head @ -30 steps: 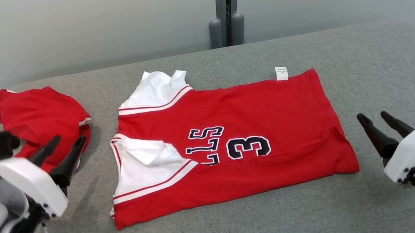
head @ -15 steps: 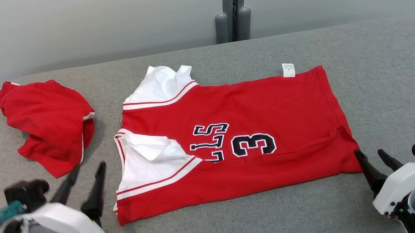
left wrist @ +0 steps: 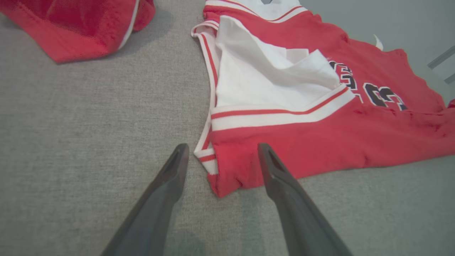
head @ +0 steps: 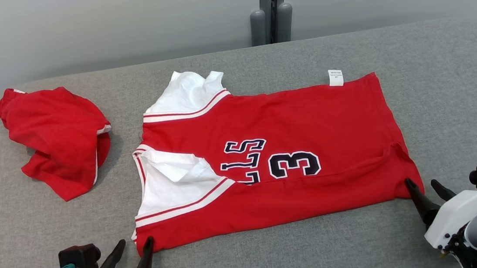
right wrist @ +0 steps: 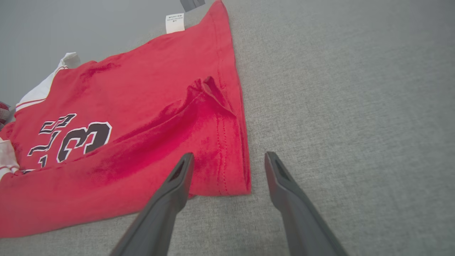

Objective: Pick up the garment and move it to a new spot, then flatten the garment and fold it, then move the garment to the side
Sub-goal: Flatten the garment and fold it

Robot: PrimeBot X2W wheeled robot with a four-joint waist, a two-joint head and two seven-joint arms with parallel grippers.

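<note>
Framing the near corners of the jersey [head: 289, 116], my left tool [head: 135, 242] and right tool [head: 420, 181] stand spread. A crumpled red garment [head: 57, 134] lies apart.

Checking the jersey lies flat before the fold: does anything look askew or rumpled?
Not quite flat. The jersey has a raised pucker near its hem corner by the right gripper, and white lining is flipped out at the near armhole. A second red garment lies crumpled to its left.
</note>
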